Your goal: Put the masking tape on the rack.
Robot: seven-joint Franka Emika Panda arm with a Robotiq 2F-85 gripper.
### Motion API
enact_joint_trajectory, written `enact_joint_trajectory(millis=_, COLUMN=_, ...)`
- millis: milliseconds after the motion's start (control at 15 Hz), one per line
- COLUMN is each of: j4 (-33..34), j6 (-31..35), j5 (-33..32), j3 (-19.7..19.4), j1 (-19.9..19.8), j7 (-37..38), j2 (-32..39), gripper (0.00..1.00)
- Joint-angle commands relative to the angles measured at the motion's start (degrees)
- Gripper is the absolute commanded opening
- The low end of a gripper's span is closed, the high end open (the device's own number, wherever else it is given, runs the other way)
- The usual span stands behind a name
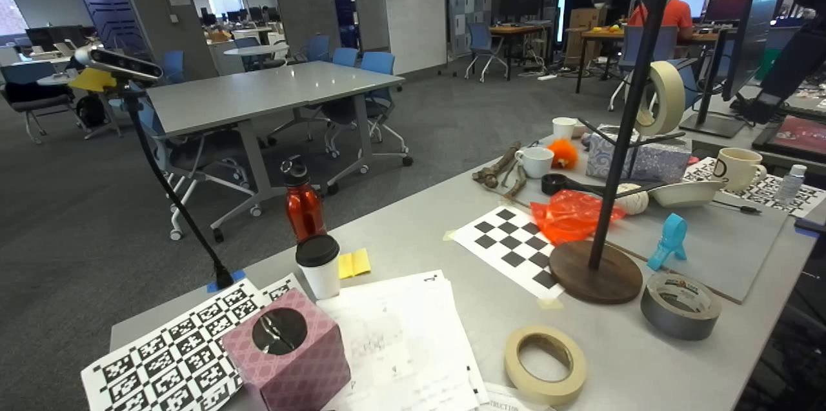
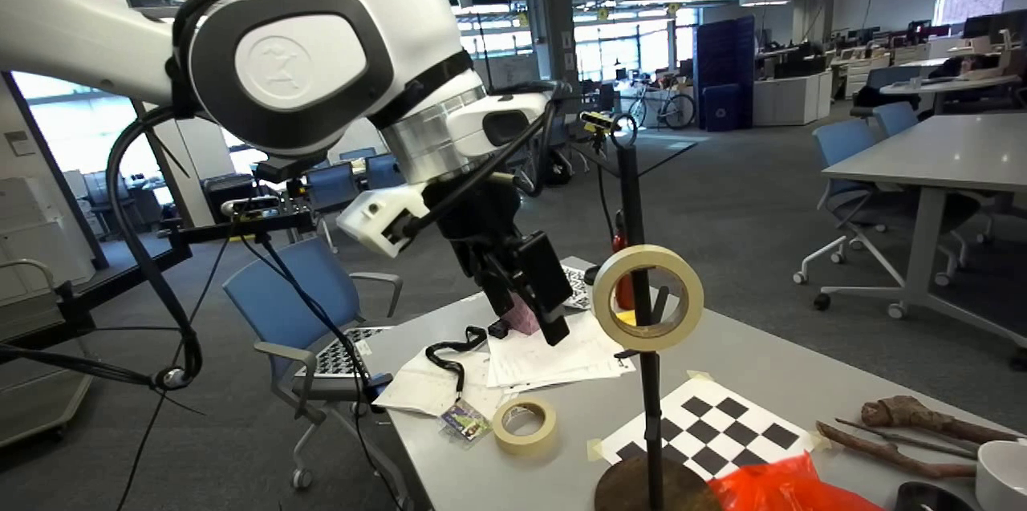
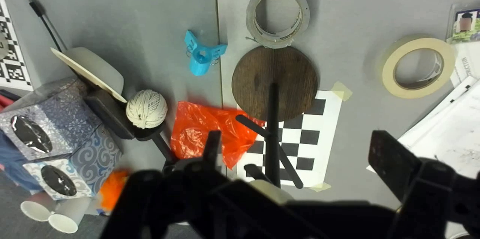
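Observation:
The masking tape (image 1: 674,98), a pale cream ring, is upright beside the pole of the rack (image 1: 621,146) at the height of the side pegs. In an exterior view the tape (image 2: 688,318) is in front of the rack pole (image 2: 651,423), and a peg shows through its hole; I cannot tell exactly how it bears on the pegs. In the wrist view the rack base (image 3: 258,77) shows, and the tape (image 3: 275,192) is mostly hidden behind my gripper. My gripper (image 2: 525,324) is open, apart from the tape; its fingers (image 3: 298,151) are wide apart.
A darker tan roll (image 1: 545,366) and a grey roll (image 1: 681,308) lie near the rack base. A red plastic bag (image 1: 571,214) and a blue clip (image 1: 670,240) are close by. A pink tissue box (image 1: 290,359), cup (image 1: 319,269) and papers (image 1: 400,340) lie farther along the table.

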Motion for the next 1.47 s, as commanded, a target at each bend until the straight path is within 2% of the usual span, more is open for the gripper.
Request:
enact_joint_trajectory(millis=0, j4=-4.7, j6=0.9, j5=-2.7, j3=2.3, j1=-0.9, j7=2.5, j2=-7.0, gripper=1.0)
enact_joint_trajectory(millis=600, j4=-8.2, j6=3.1, j5=-2.7, j3=5.5, j1=-0.4, j7=4.4, j2=-14.6, gripper=1.0)
enact_joint_trajectory(millis=800, j4=-8.1, j6=3.7, j5=-2.8, j3=6.6, j1=-0.6, j7=5.8, j2=-15.1, gripper=1.0)
enact_joint_trajectory(millis=867, j4=-6.4, j6=2.1, j5=-1.5, j3=5.6, j1=0.1, j7=3.9, j2=-13.1, gripper=1.0)
enact_joint_trajectory(millis=1400, j4=-6.8, j6=2.3, j5=-1.6, j3=6.0, j1=0.1, j7=4.5, j2=-13.5, gripper=1.0)
